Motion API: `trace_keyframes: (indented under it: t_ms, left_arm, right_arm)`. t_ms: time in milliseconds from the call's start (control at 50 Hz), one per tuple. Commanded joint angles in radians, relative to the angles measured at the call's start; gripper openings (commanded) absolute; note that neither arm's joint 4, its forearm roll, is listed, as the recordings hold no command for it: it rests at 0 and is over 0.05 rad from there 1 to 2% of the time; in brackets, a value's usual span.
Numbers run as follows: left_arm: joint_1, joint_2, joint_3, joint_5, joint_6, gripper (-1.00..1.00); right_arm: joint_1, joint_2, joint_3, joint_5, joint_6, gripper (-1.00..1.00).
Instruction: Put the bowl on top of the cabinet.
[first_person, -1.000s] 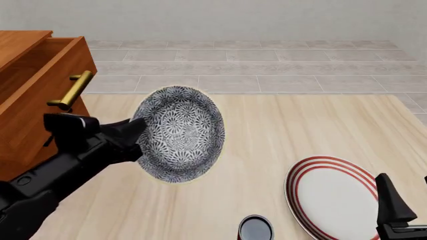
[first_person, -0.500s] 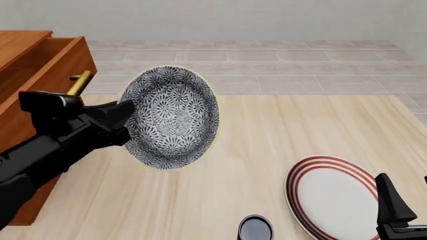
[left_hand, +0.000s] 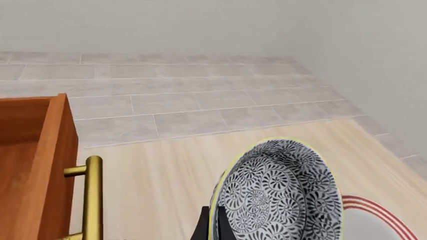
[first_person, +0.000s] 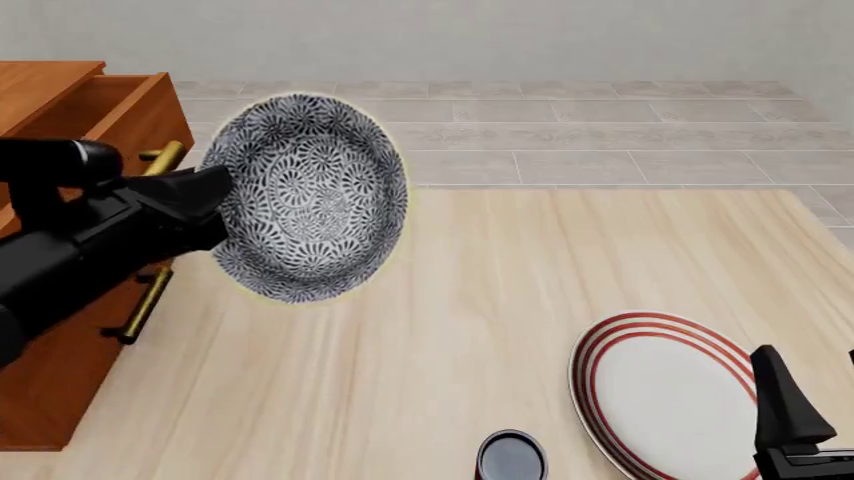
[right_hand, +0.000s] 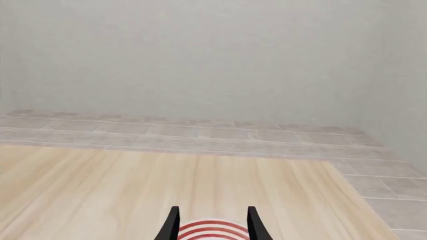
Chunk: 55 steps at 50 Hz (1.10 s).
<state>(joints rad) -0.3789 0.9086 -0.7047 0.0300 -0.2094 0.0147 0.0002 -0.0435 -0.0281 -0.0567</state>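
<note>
Grey-patterned bowl (first_person: 307, 197) hangs tilted in the left claw (first_person: 214, 205), clamped on its nine-o'clock rim beside the cabinet (first_person: 60, 150); right claw (right_hand: 212, 223) gapes, holding nothing.

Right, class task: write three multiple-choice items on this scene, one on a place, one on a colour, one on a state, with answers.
1. Where is the cabinet in the front view?
A. left edge
B. right edge
C. centre

2. What colour are the plate's rings?
A. blue
B. red
C. green

3. What state is the bowl in?
A. flat on the table
B. inside a drawer
C. held aloft, tilted on edge

Answers: A, it fills the left side; B, red rings circle the white plate; C, the left end effector grips its rim above the table.
</note>
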Motion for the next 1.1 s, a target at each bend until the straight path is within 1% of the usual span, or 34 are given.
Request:
trace_keyframes:
  t_ms: [20, 40, 80, 120, 140, 160, 200, 220, 240, 280, 300, 340, 360, 380, 400, 480, 500, 520, 560, 600, 740, 780, 800, 840, 960, 1000, 1020, 1100]
  left_arm:
    - [0.046, -0.021, -0.029, 0.031, -0.019, -1.00]
    - [0.046, -0.021, -0.029, 0.031, -0.019, -1.00]
    - [0.060, -0.027, -0.029, 0.029, -0.055, -1.00]
    - [0.066, -0.023, -0.039, 0.037, -0.045, -1.00]
    - [0.074, -0.025, -0.042, 0.039, -0.057, -1.00]
    - [0.064, -0.014, -0.053, 0.046, -0.042, -1.00]
    - [0.071, -0.014, -0.057, 0.049, -0.038, -1.00]
    - [0.111, -0.022, -0.053, 0.053, -0.064, -1.00]
    - [0.111, -0.022, -0.053, 0.053, -0.064, -1.00]
    - [0.142, -0.005, -0.067, 0.078, -0.061, -1.00]
    - [0.137, -0.006, -0.064, 0.072, -0.098, -1.00]
    - [0.117, 0.014, -0.070, 0.076, -0.128, -1.00]
    - [0.117, 0.014, -0.070, 0.076, -0.128, -1.00]
    - [0.098, 0.019, -0.066, 0.068, -0.168, -1.00]
    - [0.082, 0.025, -0.070, 0.069, -0.185, -1.00]
    - [0.059, 0.044, -0.087, 0.086, -0.195, -1.00]
    - [0.065, 0.036, -0.086, 0.083, -0.195, -1.00]
    - [0.059, 0.048, -0.083, 0.086, -0.224, -1.00]
    - [0.065, 0.041, -0.088, 0.090, -0.199, -1.00]
    - [0.050, 0.048, -0.094, 0.096, -0.197, -1.00]
    - [0.047, 0.046, -0.116, 0.119, -0.192, -1.00]
    - [0.054, 0.042, -0.128, 0.130, -0.175, -1.00]
    - [0.060, 0.042, -0.137, 0.141, -0.154, -1.00]
    - [0.057, 0.044, -0.140, 0.143, -0.175, -1.00]
    - [0.074, 0.040, -0.159, 0.165, -0.174, -1.00]
    - [0.104, 0.035, -0.162, 0.175, -0.174, -1.00]
    - [0.121, 0.033, -0.171, 0.184, -0.154, -1.00]
    - [0.129, 0.041, -0.189, 0.202, -0.160, -1.00]
  right_arm:
    - [0.002, 0.000, -0.002, -0.001, -0.001, 1.00]
    - [0.002, 0.000, -0.002, -0.001, -0.001, 1.00]
    - [0.002, 0.000, -0.002, -0.001, -0.003, 1.00]
    - [0.002, 0.000, -0.001, -0.001, -0.003, 1.00]
    - [0.002, 0.000, -0.001, -0.002, -0.003, 1.00]
    - [0.002, 0.000, -0.002, -0.002, -0.003, 1.00]
    - [0.002, 0.000, -0.001, -0.002, -0.003, 1.00]
    - [0.002, 0.000, -0.001, -0.002, -0.003, 1.00]
    - [0.002, 0.000, -0.001, -0.002, -0.003, 1.00]
    - [0.002, 0.000, -0.001, -0.002, -0.003, 1.00]
    - [0.002, 0.000, -0.001, -0.001, -0.003, 1.00]
    - [0.002, 0.000, -0.001, -0.001, -0.003, 1.00]
    - [0.002, 0.000, -0.001, -0.001, -0.003, 1.00]
    - [0.002, 0.000, -0.001, -0.001, -0.003, 1.00]
    - [0.002, 0.000, -0.001, -0.001, -0.003, 1.00]
    - [0.002, 0.000, -0.001, -0.002, -0.003, 1.00]
    - [0.003, 0.000, -0.001, -0.002, -0.004, 1.00]
    - [0.003, 0.000, -0.001, -0.002, -0.004, 1.00]
    - [0.002, 0.000, -0.002, -0.001, -0.003, 1.00]
    - [0.002, 0.000, -0.002, -0.001, -0.004, 1.00]
    - [0.002, 0.000, -0.002, -0.001, -0.004, 1.00]
    - [0.002, 0.000, -0.002, -0.001, -0.004, 1.00]
    - [0.002, 0.000, -0.002, -0.001, -0.004, 1.00]
    - [0.003, 0.000, -0.002, -0.002, -0.005, 1.00]
    - [0.003, 0.000, -0.002, -0.002, -0.005, 1.00]
    - [0.002, 0.000, -0.002, -0.002, -0.005, 1.00]
    - [0.002, 0.000, -0.003, -0.002, -0.004, 1.00]
    - [0.002, 0.000, -0.003, -0.002, -0.005, 1.00]
